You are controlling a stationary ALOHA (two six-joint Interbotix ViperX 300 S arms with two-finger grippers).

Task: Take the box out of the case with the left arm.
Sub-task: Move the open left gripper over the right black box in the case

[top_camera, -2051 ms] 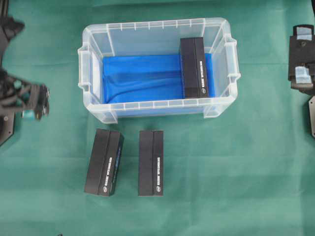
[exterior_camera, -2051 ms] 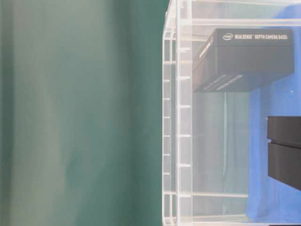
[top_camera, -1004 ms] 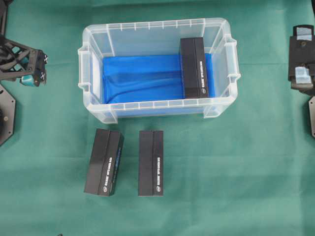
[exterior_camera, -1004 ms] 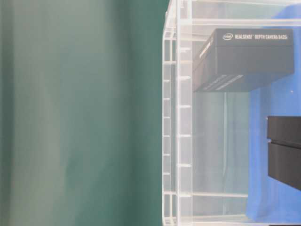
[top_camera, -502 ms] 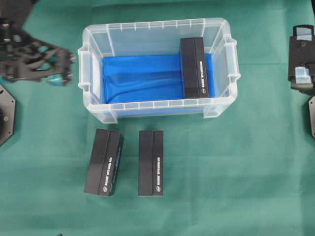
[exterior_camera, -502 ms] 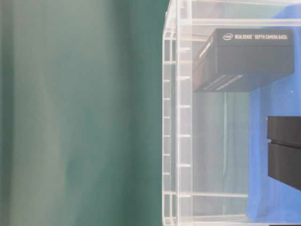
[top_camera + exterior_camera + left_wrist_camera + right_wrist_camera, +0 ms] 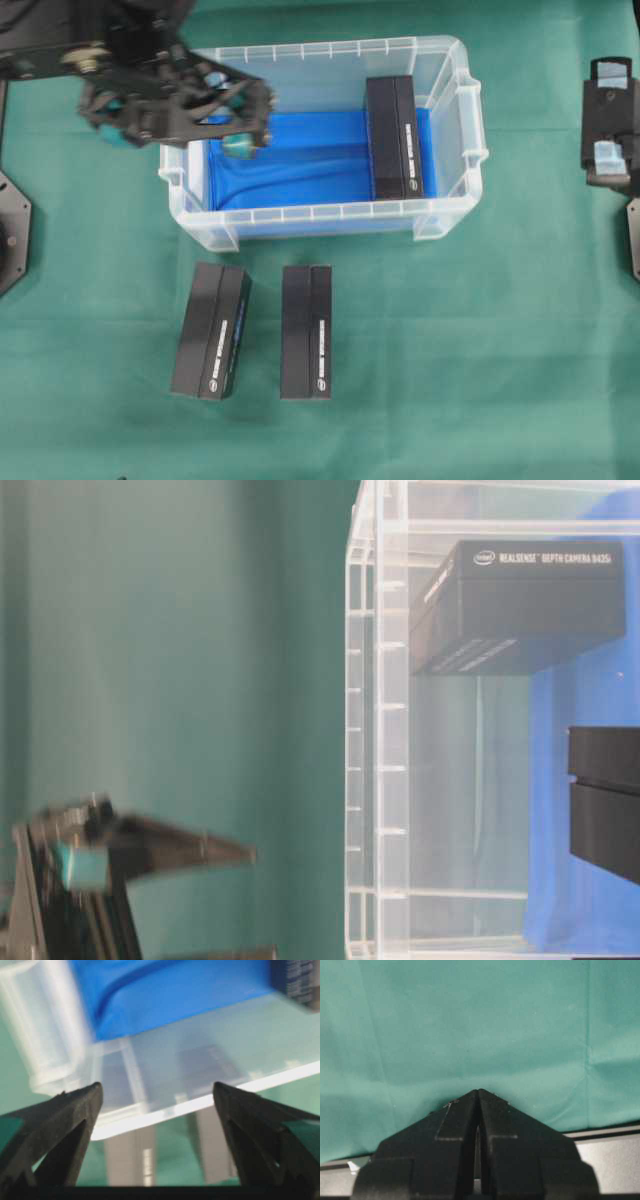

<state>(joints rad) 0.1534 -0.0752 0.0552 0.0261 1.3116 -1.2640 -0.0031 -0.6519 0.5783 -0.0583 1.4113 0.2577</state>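
Box (image 7: 394, 138) number three is not yet taken out: it lies inside the case (image 7: 320, 222), at the right end, on the blue liner (image 7: 290, 160), with one long side close to the right wall. Two other boxes (image 7: 211, 331) of the same kind already lie on the green surface (image 7: 480, 350) in front of the case, side by side but apart — so I judge that most of the unloading is done and only this last one is left.

The left gripper (image 7: 175, 100) hangs over the left end of the case, above the rim, well apart from the box. Its fingers (image 7: 60, 1120) stand wide open and hold nothing (the wrist view shows only the clear wall, the liner and, beyond the wall, parts of the boxes outside between them). What is left, as I judge it: to cross toward the right end, come down around the box, close, lift it over the rim and put it outside.

The box is a long black carton with a white line of print along one face; in the table-level view the print reads as a depth camera name. It looks rigid, with sharp edges and a matte skin. It lies flat, its long axis across the case, not tilted.

The right gripper (image 7: 478, 1125) rests far at the right side over the bare cloth — its fingers are closed together, with nothing between.
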